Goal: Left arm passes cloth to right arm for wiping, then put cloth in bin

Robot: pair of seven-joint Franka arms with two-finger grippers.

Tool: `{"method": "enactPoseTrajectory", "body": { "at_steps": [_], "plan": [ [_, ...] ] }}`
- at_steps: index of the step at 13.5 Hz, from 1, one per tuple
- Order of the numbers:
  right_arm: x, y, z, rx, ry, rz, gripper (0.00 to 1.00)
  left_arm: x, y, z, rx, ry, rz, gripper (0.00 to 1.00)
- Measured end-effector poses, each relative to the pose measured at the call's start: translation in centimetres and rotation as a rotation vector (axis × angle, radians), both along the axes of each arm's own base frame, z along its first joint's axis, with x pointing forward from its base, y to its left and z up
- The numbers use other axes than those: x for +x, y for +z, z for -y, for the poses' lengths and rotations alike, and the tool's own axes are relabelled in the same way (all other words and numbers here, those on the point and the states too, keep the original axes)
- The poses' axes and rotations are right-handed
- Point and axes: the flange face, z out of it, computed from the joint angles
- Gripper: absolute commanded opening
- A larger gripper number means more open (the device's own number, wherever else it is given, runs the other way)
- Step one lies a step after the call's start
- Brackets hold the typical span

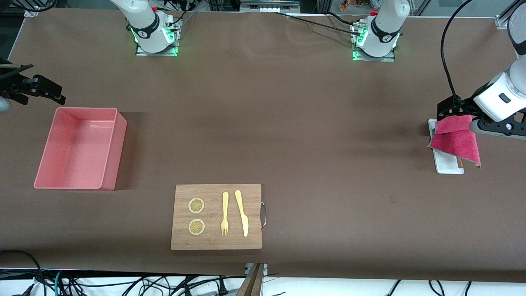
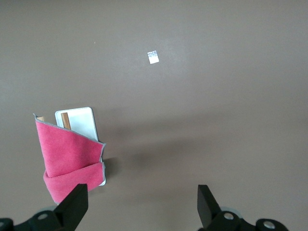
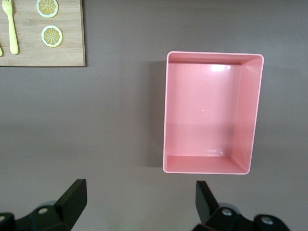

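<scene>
Front view has the cloth point(image 1: 456, 139) draped pink-side up over the white tray point(image 1: 446, 163), well in from the table's point(image 1: 263, 123) edge at the left arm's end. The left gripper point(image 2: 142, 204) hangs just beside it, fingers spread, holding nothing. The right gripper point(image 3: 139, 202) waits over bare table near the bin point(image 3: 211, 166) (fingers spread too), at the right arm's end.

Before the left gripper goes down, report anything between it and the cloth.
Nothing visible blocks it. The left gripper, open, hangs over bare table beside the cloth, which lies draped across the white tray with its top face exposed.
</scene>
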Motion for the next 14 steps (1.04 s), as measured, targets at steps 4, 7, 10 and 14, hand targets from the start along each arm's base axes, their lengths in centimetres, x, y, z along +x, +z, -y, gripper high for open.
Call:
{"method": "enactPoseTrajectory", "body": {
  "at_steps": [4, 7, 10, 14],
  "plan": [
    [0.01, -0.01, 0.0, 0.0, 0.0, 0.0, 1.0, -0.01, 0.0, 0.06, -0.004, 0.0, -0.001, 1.0],
    [0.06, -0.12, 0.05, 0.0, -0.001, -0.002, 1.0, -0.01, 0.0, 0.06, -0.004, 0.0, -0.001, 1.0],
    [0.1, -0.26, 0.86, -0.001, -0.016, -0.005, 1.0, -0.02, 0.0, 0.06, -0.004, 0.0, -0.001, 1.0],
    [0.14, -0.31, 0.97, -0.001, -0.019, -0.005, 1.0, -0.02, 0.0, 0.07, -0.005, 0.0, -0.002, 1.0]
  ]
}}
